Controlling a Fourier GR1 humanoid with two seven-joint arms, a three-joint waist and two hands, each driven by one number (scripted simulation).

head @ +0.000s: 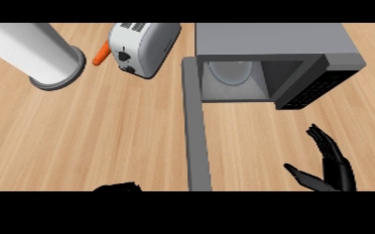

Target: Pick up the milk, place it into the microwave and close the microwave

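Note:
The grey microwave (pixel 271 39) stands at the back right with its cavity facing me. Its door (pixel 196 129) is swung wide open and runs toward me along the cavity's left side. Inside the cavity sits a pale rounded thing (pixel 231 72); I cannot tell whether it is the milk or the microwave's own plate. My right hand (pixel 333 166) is open in front of the microwave at the lower right, fingers straight and thumb spread, holding nothing. Only a dark sliver of my left hand (pixel 117 187) shows at the lower edge, left of the door.
A white toaster (pixel 144 47) lies at the back, left of the microwave, with an orange carrot (pixel 101 55) beside it. A tall white cylinder with a grey rim (pixel 42 54) stands at the back left. Bare wooden counter (pixel 95 134) spreads left of the door.

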